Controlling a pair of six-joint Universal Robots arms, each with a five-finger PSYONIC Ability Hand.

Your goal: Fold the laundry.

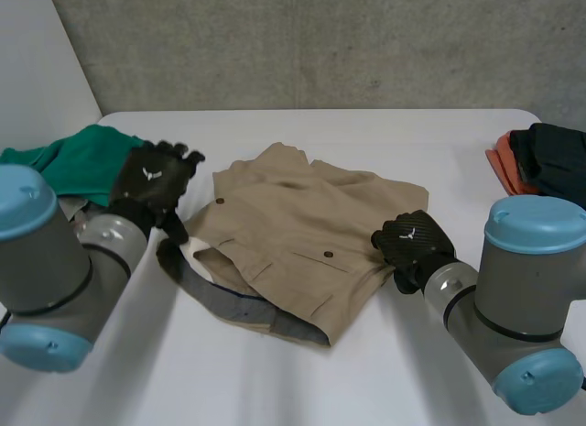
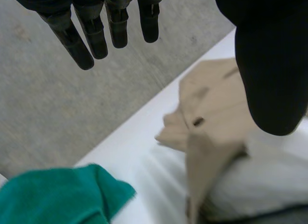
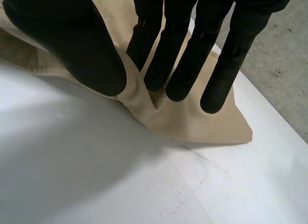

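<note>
A pair of tan shorts (image 1: 302,234) lies folded in the middle of the white table, its dark-lined waistband open toward my left side. My right hand (image 1: 412,243) is at the shorts' right edge; in the right wrist view its thumb (image 3: 77,46) and fingers (image 3: 178,55) pinch a fold of the tan cloth (image 3: 144,96). My left hand (image 1: 154,180) hovers above the table just left of the shorts, fingers (image 2: 91,33) straight and spread, holding nothing. The tan shorts (image 2: 216,127) lie beyond its thumb (image 2: 269,65).
A green garment (image 1: 78,156) lies bunched at the table's left edge, also below the left hand's fingers as green cloth (image 2: 57,195). Dark and orange clothes (image 1: 540,165) are piled at the right edge. A grey wall stands behind the table.
</note>
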